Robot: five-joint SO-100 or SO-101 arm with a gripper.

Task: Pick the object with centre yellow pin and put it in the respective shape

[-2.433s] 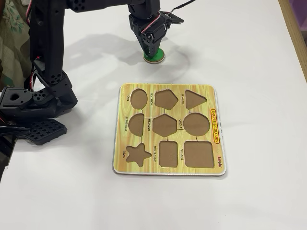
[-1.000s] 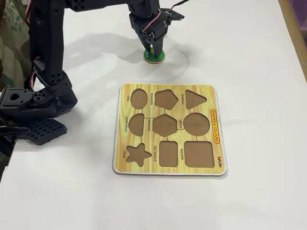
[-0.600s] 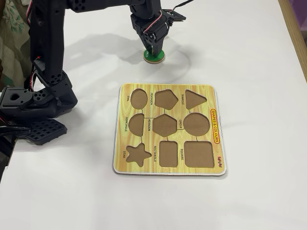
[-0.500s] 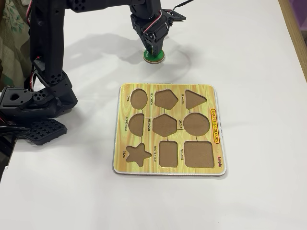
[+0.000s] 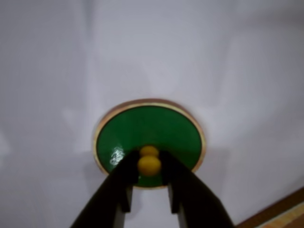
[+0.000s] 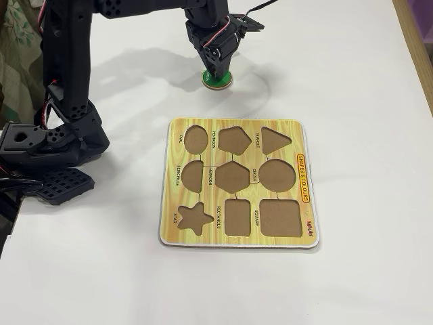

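Green round piece [image 5: 156,130] with its yellow centre pin [image 5: 149,165] lies flat on the white desk [image 6: 352,81], and we find it toward the far edge of the desk in the fixed view [image 6: 217,80], roughly midway between the left and right edges and well apart from the puzzle board [image 6: 238,125]. In the wrist view we see the gripper [image 5: 149,167] reaching in from the bottom edge, its two dark fingers [image 5: 122,173] drawn narrow and standing on either side of the pin, each seeming to touch the yellow ball; we read this as a close on the pin, though the blur keeps us from judging how firmly it presses. The piece has a thin wooden rim around the green face, and a small glint shows on its left part. In the fixed view the black arm [image 6: 74,81] rises from its base near the left edge of the desk and bends across the far side, coming down on the piece from above. The board sits nearer the middle of the desk, with nine shaped recesses in three rows, among them a circle recess [image 6: 277,175] at the right of the middle row; all nine recesses look unfilled.
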